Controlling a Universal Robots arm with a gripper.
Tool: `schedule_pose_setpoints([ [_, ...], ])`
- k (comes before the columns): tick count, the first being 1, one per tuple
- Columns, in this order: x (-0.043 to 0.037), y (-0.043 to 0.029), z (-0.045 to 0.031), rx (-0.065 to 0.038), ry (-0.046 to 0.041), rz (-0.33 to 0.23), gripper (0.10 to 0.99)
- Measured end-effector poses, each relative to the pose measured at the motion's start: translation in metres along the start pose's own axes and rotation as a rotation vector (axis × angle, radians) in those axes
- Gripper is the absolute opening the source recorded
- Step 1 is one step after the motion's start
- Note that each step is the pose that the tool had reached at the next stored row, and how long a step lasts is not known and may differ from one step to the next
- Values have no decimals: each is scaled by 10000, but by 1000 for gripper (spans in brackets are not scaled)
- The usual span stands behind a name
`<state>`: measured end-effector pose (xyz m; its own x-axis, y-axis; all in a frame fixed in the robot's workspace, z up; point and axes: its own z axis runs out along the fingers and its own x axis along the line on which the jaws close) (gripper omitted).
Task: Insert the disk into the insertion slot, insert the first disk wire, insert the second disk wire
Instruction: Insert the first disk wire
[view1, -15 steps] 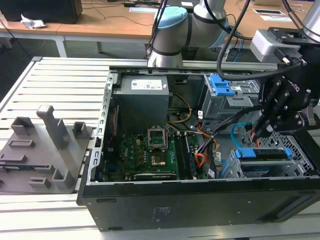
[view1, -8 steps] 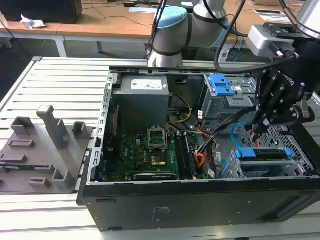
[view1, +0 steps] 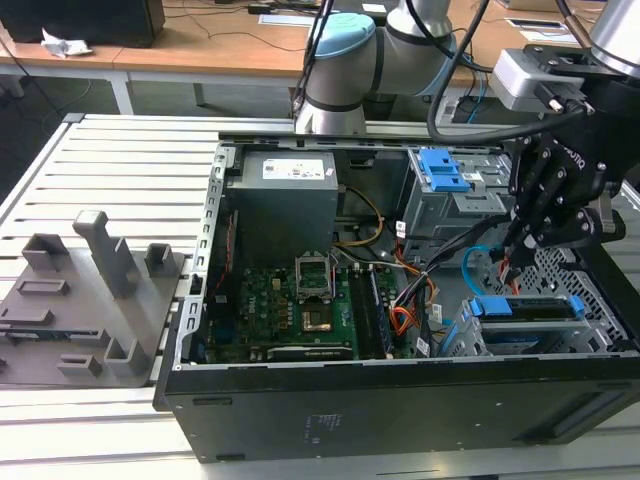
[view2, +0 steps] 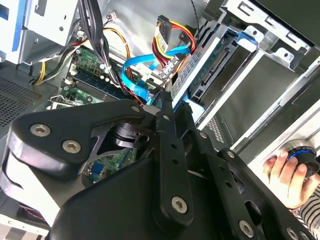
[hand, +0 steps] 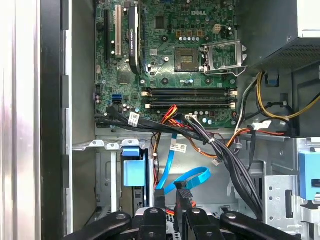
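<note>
Just beneath the tool (view1: 518, 248), which is part open, the disk (view1: 527, 308) lies seated in the insertion slot (view1: 456, 341); the second disk wire (view1: 470, 265) loops beside the tool.

Computer case (view1: 400, 410), grey fixture (view1: 90, 300) on table (view1: 120, 160)

green circuit board (hand: 170, 60) fills mid-frame, carrying an open metal-framed processor socket (hand: 222, 52) and two long black memory slots (hand: 190, 97). a thick black cable bundle (hand: 220, 150) crosses diagonally past the board's edge. the thin light-blue flat cable (hand: 192, 176) loops close to the black gripper (hand: 171, 195) at the frame's edge. a bright blue plastic block (hand: 133, 170) sits alongside, within grey sheet metal (hand: 107, 172).
</note>
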<state>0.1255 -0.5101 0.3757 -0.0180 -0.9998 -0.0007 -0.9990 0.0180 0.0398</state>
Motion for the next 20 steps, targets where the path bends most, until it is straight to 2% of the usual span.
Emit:
schedule_pose_setpoints([
  [2, -5, -3, 18, 0, 1, 2, 239],
  [4, -53, -31, 28, -2, 2, 1, 239],
  [6, -58, -52, 33, -5, 4, 1, 239],
  [12, -101, -172, 81, -43, 3, 0, 239],
  [14, -109, -182, 94, -44, 7, 0, 239],
  [15, -109, -185, 108, -44, 35, 3, 239],
  [17, -112, -200, 171, -44, 76, 3, 239],
  [20, -113, -207, 204, -45, 80, 5, 239],
])
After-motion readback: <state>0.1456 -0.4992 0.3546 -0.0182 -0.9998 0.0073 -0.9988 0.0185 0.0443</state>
